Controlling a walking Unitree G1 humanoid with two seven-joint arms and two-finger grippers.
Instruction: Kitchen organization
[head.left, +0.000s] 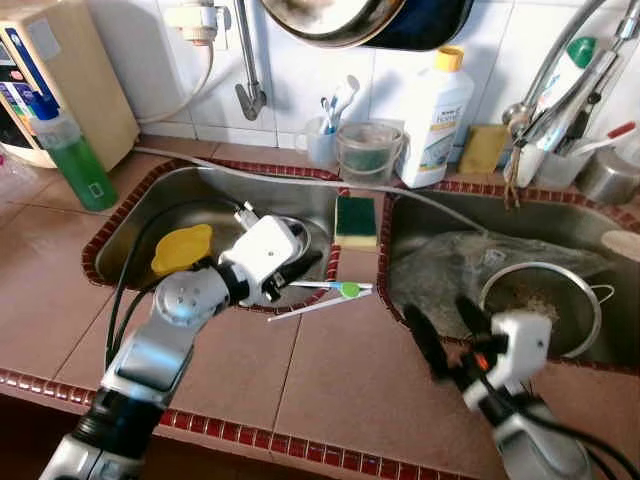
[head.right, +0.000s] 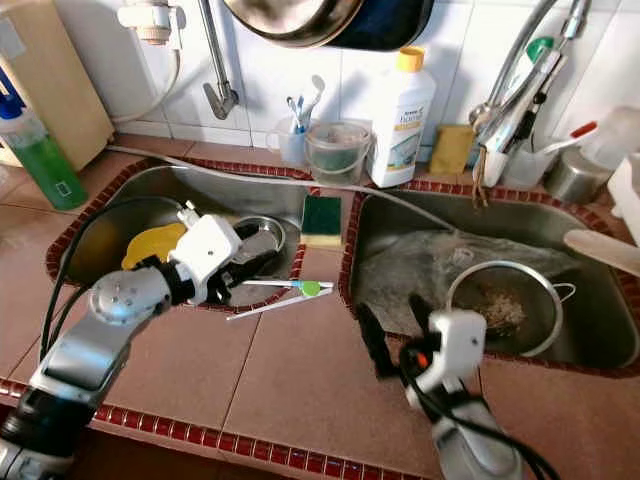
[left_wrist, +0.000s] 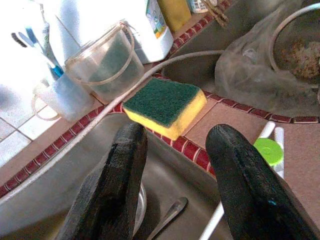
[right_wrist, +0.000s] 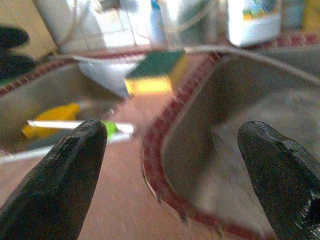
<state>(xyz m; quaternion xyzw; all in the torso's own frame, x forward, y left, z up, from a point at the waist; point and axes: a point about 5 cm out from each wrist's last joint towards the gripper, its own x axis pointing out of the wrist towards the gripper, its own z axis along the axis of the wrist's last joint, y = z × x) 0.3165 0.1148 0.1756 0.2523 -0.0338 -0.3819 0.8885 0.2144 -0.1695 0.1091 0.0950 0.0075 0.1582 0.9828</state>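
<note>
Over the left sink's rim, left gripper (head.left: 312, 268) parted, empty, right gripper (head.left: 446, 328) spread wide by right sink (head.left: 420, 215).

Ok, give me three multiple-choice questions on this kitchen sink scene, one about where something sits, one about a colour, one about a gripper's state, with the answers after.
1. Where does the sponge sit?
A. on the divider between the two sinks
B. inside the strainer
C. on the floor

2. What colour is the cap of the white bottle by the wall?
A. red
B. yellow
C. black

3. How is the left gripper?
A. shut on the sponge
B. shut on a spoon
C. open, holding nothing

Answers: 1 A, it lies on the tiled strip between the basins. 2 B, the cap on top is yellow. 3 C, the left wrist view shows its fingers apart with nothing between them.
</note>
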